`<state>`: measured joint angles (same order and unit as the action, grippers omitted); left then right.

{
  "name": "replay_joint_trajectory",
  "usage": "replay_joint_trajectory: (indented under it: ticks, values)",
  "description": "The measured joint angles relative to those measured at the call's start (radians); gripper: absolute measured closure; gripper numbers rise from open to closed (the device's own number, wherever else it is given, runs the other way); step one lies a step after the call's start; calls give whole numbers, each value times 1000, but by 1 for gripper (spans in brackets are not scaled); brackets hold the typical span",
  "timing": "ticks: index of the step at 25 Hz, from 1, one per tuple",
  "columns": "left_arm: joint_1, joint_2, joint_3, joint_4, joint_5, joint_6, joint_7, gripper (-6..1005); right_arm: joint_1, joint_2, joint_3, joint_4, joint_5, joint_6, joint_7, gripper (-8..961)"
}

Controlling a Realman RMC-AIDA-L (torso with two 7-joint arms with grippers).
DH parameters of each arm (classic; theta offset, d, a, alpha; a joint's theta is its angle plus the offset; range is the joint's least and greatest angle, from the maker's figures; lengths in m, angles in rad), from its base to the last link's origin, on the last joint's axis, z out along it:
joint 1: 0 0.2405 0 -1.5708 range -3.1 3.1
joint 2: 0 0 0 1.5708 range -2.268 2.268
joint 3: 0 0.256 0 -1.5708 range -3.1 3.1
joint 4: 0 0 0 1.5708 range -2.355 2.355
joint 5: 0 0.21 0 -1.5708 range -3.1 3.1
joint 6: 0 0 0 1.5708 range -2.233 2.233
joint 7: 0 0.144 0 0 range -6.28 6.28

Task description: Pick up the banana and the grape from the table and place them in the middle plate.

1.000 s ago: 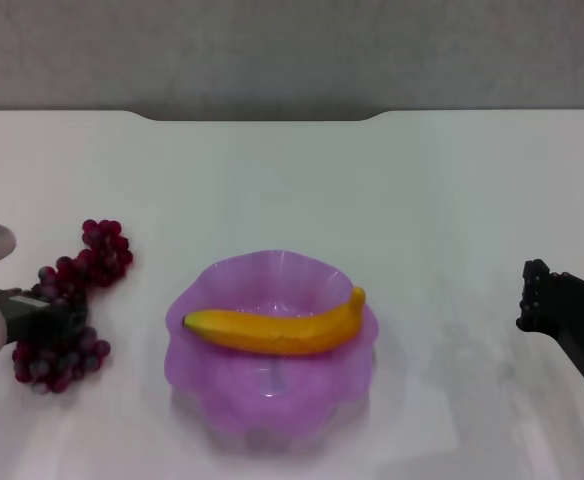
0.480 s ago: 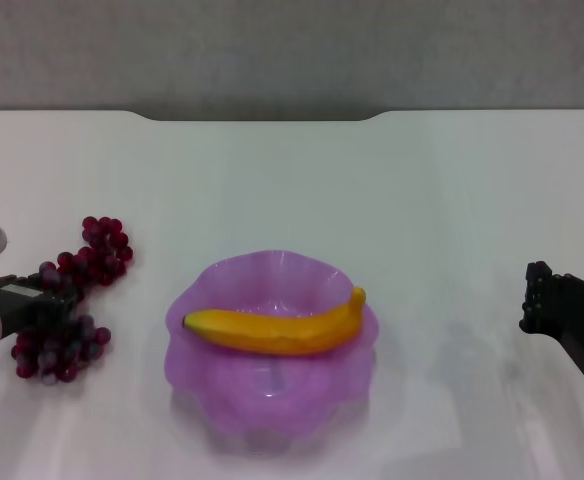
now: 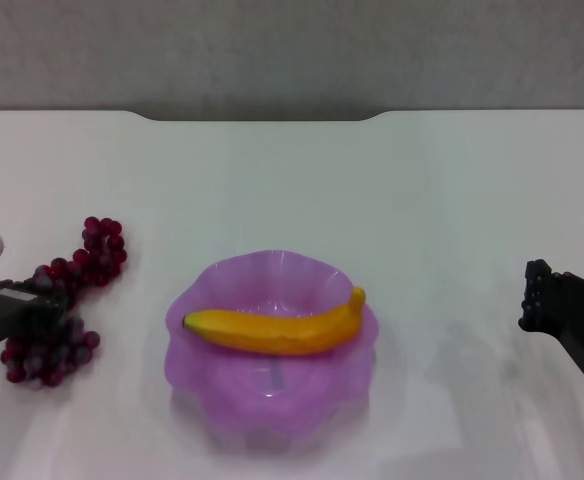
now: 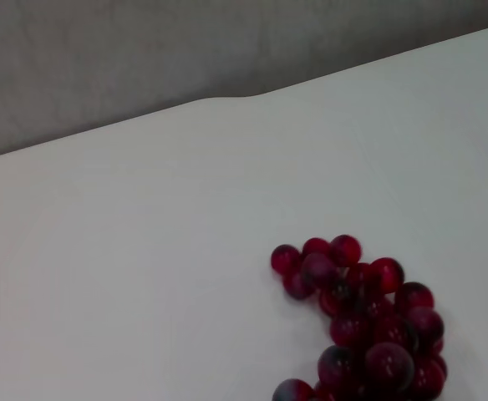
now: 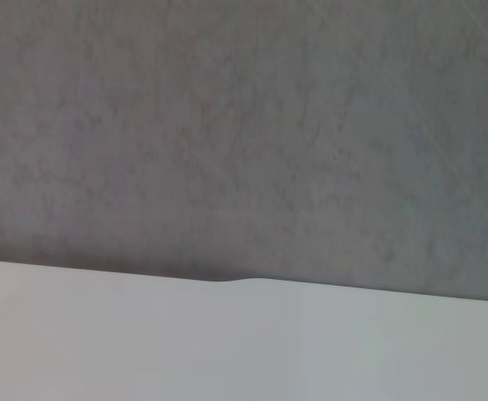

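The yellow banana [image 3: 277, 332] lies across the purple scalloped middle plate [image 3: 272, 405] at the centre front of the white table [image 3: 392, 190]. The dark red grape [image 3: 97, 250] bunch is at the far left, running from a far tip down to a near clump. My left gripper [image 3: 32, 306] is at the middle of the bunch, closing on it. In the left wrist view the grape [image 4: 369, 317] shows close up over the tabletop. My right gripper [image 3: 538, 296] hangs idle at the right edge, well away from the plate.
The table's notched far edge [image 3: 262, 117] meets a grey wall behind. Bare white tabletop lies between the grape bunch and the plate, and between the plate and the right gripper.
The left gripper has shifted a little left and away, and the grape bunch has moved with it. The banana, plate and right arm have stayed put.
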<state>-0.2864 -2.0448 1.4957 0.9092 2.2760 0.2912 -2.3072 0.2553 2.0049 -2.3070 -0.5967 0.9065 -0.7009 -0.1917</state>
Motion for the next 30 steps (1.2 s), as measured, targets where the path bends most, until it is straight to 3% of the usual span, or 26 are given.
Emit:
replay_joint_trajectory:
  ticks: [30]
  values:
    - [6,0,28,-14,-60,-98,0,821,2,0,0,0,0,5,0,926]
